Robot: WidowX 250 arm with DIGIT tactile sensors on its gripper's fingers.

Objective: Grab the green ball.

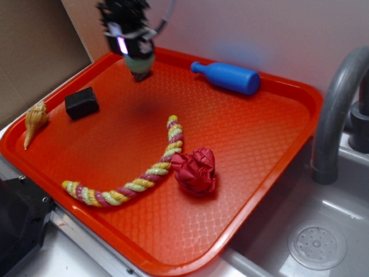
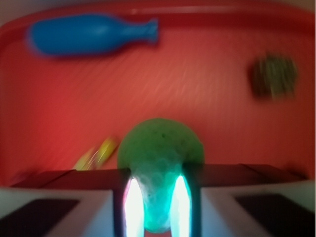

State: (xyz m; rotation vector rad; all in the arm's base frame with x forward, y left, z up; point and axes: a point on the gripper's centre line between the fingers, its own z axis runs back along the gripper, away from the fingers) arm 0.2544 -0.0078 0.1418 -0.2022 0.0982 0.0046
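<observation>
Black robot gripper (image 1: 140,64): clamped on pale mint-green dimpled ball (image 2: 160,148). Risk: round ball squirts from narrow pinch, rolls across orange plastic tray (image 1: 253,150).

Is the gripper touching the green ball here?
Touching. In the wrist view the green ball sits wedged between the gripper's fingers with no gap on either side; the exterior view shows it clamped at the gripper's tip, above the tray.
</observation>
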